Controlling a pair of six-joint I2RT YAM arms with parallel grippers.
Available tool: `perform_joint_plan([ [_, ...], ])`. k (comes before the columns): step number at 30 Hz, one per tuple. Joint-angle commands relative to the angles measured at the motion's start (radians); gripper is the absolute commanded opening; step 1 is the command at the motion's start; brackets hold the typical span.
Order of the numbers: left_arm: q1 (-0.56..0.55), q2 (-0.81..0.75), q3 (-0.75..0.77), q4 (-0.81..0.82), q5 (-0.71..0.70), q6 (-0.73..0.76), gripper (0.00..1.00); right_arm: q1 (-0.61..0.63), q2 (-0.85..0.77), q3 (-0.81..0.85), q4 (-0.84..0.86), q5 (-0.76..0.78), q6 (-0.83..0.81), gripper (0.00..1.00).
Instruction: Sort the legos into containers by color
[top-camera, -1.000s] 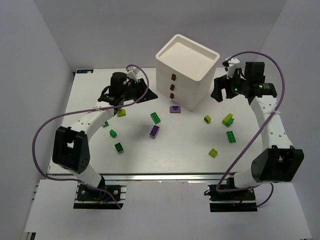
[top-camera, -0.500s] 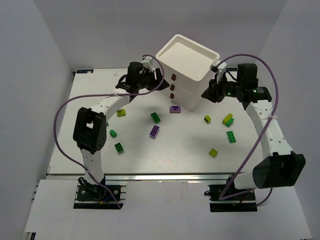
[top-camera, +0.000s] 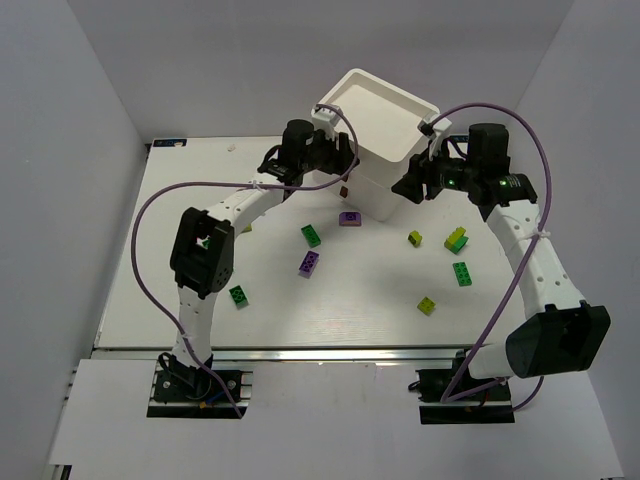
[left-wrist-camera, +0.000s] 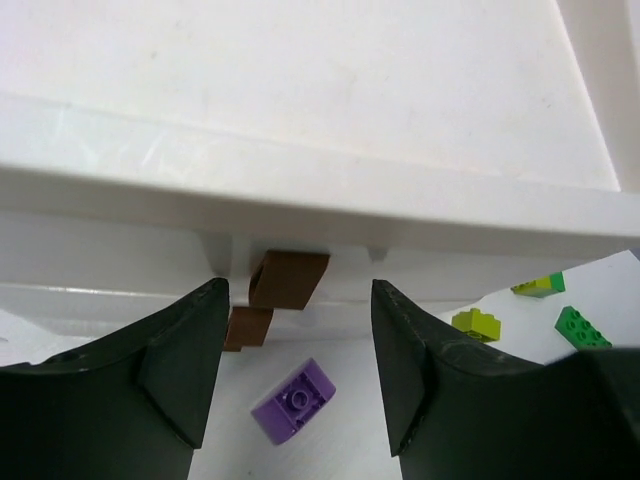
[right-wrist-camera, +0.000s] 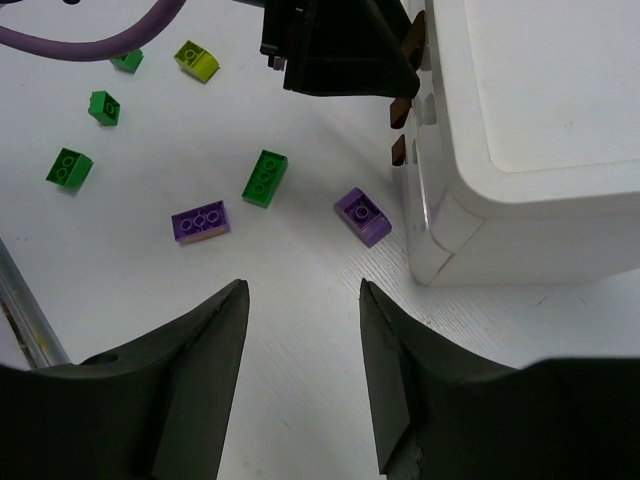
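Note:
Three stacked white bins (top-camera: 385, 185) stand at the back centre; the top bin (top-camera: 378, 115) sits level and flush on the lower two. My left gripper (top-camera: 343, 163) is open against the stack's left side, its fingers just under the top bin's rim (left-wrist-camera: 300, 200), straddling the brown marks (left-wrist-camera: 290, 280). My right gripper (top-camera: 404, 187) is open and empty beside the stack's right side. Legos lie loose on the table: purple (top-camera: 349, 218), purple (top-camera: 309, 263), dark green (top-camera: 311, 235), dark green (top-camera: 462, 273), yellow-green (top-camera: 427, 306).
More bricks: dark green (top-camera: 238, 294), yellow-green (top-camera: 414, 238), a yellow-green and green pair (top-camera: 456, 239). The right wrist view shows the stack (right-wrist-camera: 530, 130), my left gripper (right-wrist-camera: 340, 50) and a purple brick (right-wrist-camera: 363, 215). White walls enclose the table.
Both arms swung in toward the bin stack. My left gripper moved right to the stack's left side. The top bin sits just as before.

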Motion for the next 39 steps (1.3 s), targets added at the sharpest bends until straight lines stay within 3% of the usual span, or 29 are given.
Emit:
perform_joint_plan([
  [1, -0.014, -0.009, 0.059, 0.002, -0.057, 0.056, 0.68, 0.002, 0.007, 0.001, 0.039, 0.015, 0.023, 0.54],
  [5, -0.036, 0.006, 0.085, -0.020, -0.121, 0.081, 0.58, 0.003, 0.010, 0.000, 0.041, 0.015, 0.031, 0.54],
  [9, -0.036, 0.014, 0.091, -0.006, -0.143, 0.078, 0.33, 0.005, 0.008, -0.003, 0.041, 0.020, 0.029, 0.54],
  [16, -0.036, 0.000, 0.080, 0.021, -0.126, 0.066, 0.00, 0.008, 0.001, -0.010, 0.036, 0.023, 0.018, 0.53],
  [31, -0.036, -0.417, -0.349, 0.012, -0.189, 0.116, 0.00, 0.009, 0.008, -0.053, 0.033, 0.029, -0.018, 0.54],
  [34, -0.036, -0.456, -0.400, -0.002, -0.197, 0.124, 0.00, 0.011, 0.017, -0.053, 0.027, 0.030, -0.034, 0.57],
  [36, -0.036, -0.460, -0.415, -0.009, -0.198, 0.121, 0.00, 0.017, 0.025, -0.053, 0.019, 0.026, -0.058, 0.66],
  [37, -0.036, -0.459, -0.417, -0.008, -0.201, 0.116, 0.04, 0.017, 0.025, -0.054, 0.016, 0.024, -0.070, 0.69],
  [39, -0.036, -0.451, -0.410, -0.008, -0.204, 0.099, 0.32, 0.022, 0.031, -0.060, 0.004, 0.012, -0.101, 0.78],
])
